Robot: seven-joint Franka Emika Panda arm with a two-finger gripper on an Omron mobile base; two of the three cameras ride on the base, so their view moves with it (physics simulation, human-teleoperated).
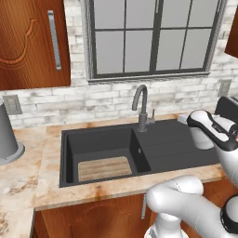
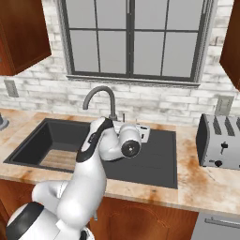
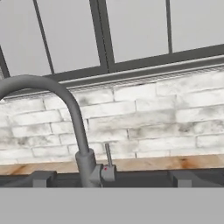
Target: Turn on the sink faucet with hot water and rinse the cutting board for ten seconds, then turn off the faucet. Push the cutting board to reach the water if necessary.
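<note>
The two-finger pincer (image 3: 112, 181), its opening impossible to tell, is aimed at the small side lever (image 3: 107, 158) of the tall dark grey gooseneck faucet (image 1: 142, 106), apparently for turning it on, while the light tan wooden cutting board (image 1: 104, 168) lies in the charcoal-black sink (image 1: 176, 144) basin's near part.

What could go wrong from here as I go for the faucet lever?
1. The lever is a thin stick close beside the sink faucet base; the gripper may bump the base or slip off it.
2. The cutting board lies at the near end of the sink basin, seemingly short of the spout, so water might miss it unless pushed.
3. The toaster stands close by on the right; a wide swing might clip it.
</note>
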